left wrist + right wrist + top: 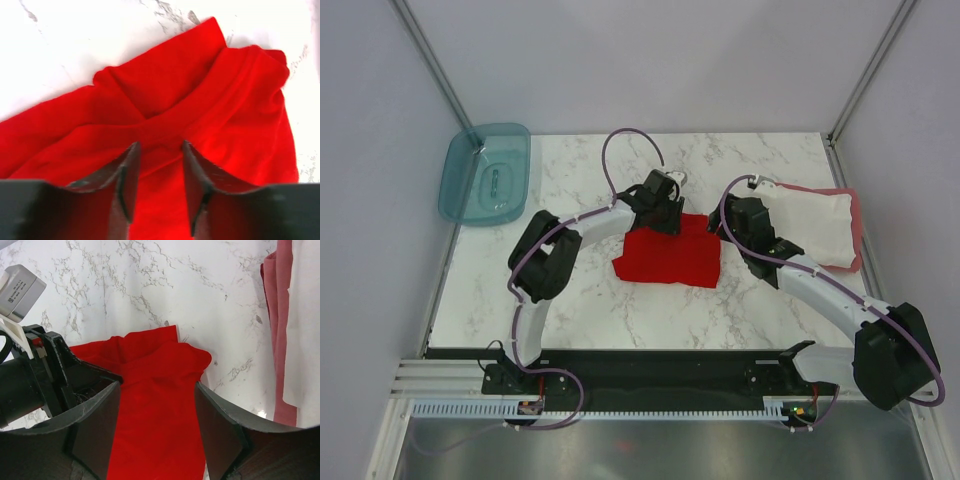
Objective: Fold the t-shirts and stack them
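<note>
The red shirt (670,262) lies folded at the middle of the table (580,310). The left gripper (160,146) is down on its far edge, jaws apart with a ridge of red cloth between them; whether they nip it I cannot tell. The right gripper (157,390) hangs over the shirt's far right corner, jaws spread wide and holding nothing. Just to its right, the white shirt (810,222) lies folded on the pink shirt (856,240).
</note>
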Robot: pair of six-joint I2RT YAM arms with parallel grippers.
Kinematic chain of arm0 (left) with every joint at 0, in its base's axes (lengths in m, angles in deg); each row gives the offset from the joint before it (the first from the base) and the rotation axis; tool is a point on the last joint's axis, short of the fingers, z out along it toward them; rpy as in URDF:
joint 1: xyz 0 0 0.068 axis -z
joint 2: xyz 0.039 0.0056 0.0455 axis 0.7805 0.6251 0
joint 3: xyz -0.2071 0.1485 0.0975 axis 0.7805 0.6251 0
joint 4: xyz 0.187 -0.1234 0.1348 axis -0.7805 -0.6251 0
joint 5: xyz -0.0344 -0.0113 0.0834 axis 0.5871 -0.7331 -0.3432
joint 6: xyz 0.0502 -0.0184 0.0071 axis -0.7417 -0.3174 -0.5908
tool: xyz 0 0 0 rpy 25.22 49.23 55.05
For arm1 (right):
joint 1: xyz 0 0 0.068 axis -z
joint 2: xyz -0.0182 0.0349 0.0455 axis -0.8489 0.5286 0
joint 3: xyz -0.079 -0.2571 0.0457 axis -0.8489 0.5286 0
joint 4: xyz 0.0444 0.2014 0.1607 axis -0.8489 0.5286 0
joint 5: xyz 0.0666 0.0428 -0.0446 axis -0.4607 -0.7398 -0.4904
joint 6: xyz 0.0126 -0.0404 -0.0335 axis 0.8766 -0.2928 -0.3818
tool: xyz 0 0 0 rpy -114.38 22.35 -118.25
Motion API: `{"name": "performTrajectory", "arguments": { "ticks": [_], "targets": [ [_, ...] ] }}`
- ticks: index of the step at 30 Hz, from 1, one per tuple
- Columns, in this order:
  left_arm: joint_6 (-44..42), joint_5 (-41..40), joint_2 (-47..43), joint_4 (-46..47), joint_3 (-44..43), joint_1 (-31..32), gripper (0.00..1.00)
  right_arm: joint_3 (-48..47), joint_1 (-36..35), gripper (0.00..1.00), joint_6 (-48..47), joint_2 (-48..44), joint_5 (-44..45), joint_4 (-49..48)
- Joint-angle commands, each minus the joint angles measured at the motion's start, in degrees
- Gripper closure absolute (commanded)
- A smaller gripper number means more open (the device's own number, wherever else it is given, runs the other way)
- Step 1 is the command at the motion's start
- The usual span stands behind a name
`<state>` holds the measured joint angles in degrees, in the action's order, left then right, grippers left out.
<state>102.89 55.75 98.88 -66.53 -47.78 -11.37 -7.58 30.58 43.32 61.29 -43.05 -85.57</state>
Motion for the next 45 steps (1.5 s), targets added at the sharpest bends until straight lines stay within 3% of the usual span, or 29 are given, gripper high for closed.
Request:
{"name": "performTrajectory", "arguments": {
  "ticks": [1,3,5,8,12,13,16,26,27,31,41,44,45],
  "targets": [
    [-1.81,4.49,-1.11,-0.75,-0.68,0.40,0.69,0.64,0.35,0.31,0.73,-1.13,-0.84,-1.04],
    [-2.16,4.50,-1.98,-0.84,0.11,0.57,0.79,0.73,0.52,0.31,0.81,-1.22,-1.02,-1.04],
    [-2.42,4.06,-2.86,-0.84,0.73,0.57,0.98,0.81,0.61,0.31,0.81,-1.30,-1.02,-1.04],
    [-2.51,2.57,-4.09,-0.84,1.52,0.66,0.98,0.90,0.70,0.31,0.82,-1.39,-1.11,-1.04],
    [-3.30,1.86,-5.59,-0.75,2.84,0.75,0.69,0.90,0.96,0.30,0.81,-1.31,-1.63,-0.95],
    [-3.39,0.55,-5.59,-0.75,2.75,0.92,0.54,0.90,0.88,0.30,0.81,-1.22,-1.72,-1.04],
    [-4.27,-1.65,-4.98,-0.84,2.40,1.36,0.42,0.99,0.96,0.30,0.81,-1.22,-1.99,-1.04],
    [-8.74,-9.56,-4.54,-0.66,1.17,3.38,0.30,0.99,1.14,0.29,0.82,-0.69,-3.39,-1.30],
    [-9.45,-10.87,-4.45,-0.66,1.00,3.73,0.23,0.99,1.14,0.29,0.81,-0.60,-3.48,-1.30],
    [-13.58,-13.17,-3.13,-0.14,-0.23,5.41,0.18,1.16,1.32,0.29,0.99,-0.60,-3.83,-1.39],
    [-15.25,-13.96,4.51,-3.65,-7.43,5.32,0.23,1.96,2.19,0.29,1.43,-2.36,-3.83,-1.57],
    [-14.64,-15.01,7.50,-6.54,-10.77,5.32,0.32,2.57,2.28,0.29,1.69,-3.23,-3.48,-1.74],
    [-14.46,-15.62,8.20,-7.33,-11.57,5.32,0.40,3.01,2.46,0.29,1.87,-3.93,-3.13,-1.74]
  ]
}}
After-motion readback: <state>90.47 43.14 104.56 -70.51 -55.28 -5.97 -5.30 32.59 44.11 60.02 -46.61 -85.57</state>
